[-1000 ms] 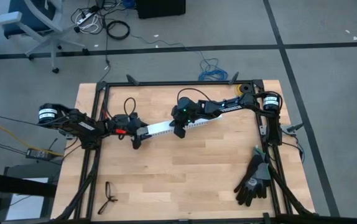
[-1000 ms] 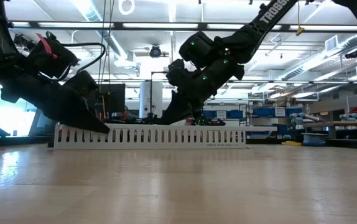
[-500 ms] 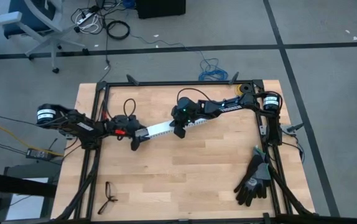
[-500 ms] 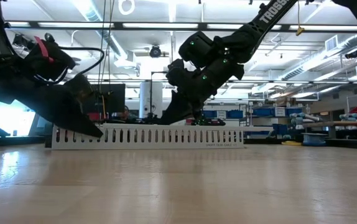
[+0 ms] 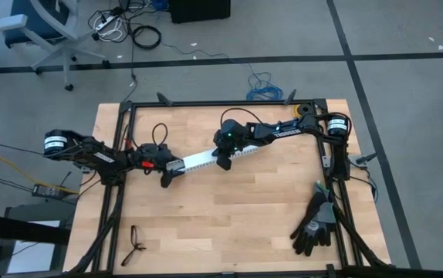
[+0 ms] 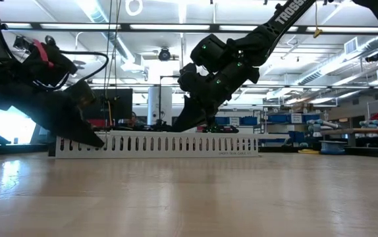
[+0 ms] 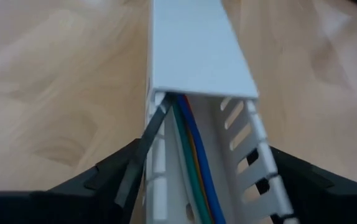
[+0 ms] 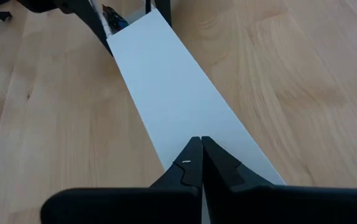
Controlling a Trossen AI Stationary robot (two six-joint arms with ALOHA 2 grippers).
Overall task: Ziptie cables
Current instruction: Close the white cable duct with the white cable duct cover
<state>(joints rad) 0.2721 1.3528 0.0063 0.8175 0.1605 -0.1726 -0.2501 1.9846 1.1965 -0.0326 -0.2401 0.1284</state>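
Note:
A white slotted duct point(image 5: 220, 154) lies slantwise on the wooden table, its flat lid point(image 8: 178, 93) on top. At its left end the lid stops short, and the cables point(image 7: 191, 177), green, blue, orange and red wires, run along the duct's open channel. A thin dark strip point(image 7: 142, 155) lies against that end's slotted wall; I cannot tell whether it is the ziptie. My left gripper point(image 7: 203, 186) is open, one finger on each side of this end. My right gripper point(image 8: 201, 144) is shut on top of the lid near the duct's middle. My left gripper straddles the duct's left end, its fingers point(image 7: 107, 177) coming along the duct from the table's left; I cannot tell whether they touch the slotted walls point(image 7: 262, 168). My right gripper presses its shut fingertips down on the lid's flat top point(image 8: 213, 127). It slants down from the far right, pointing along the duct. The duct lies flat on the table.
Black gloves point(image 5: 314, 224) lie at the near right and a small dark looped thing point(image 5: 134, 243) at the near left. Black frame rails point(image 5: 113, 201) run along the table's sides. A blue cable coil point(image 5: 266, 91) lies on the floor beyond the far edge.
My left gripper has drawn back a little along the duct toward the table's left edge and rolled slightly. The duct stays about where it was, and my right gripper has kept still on the lid.

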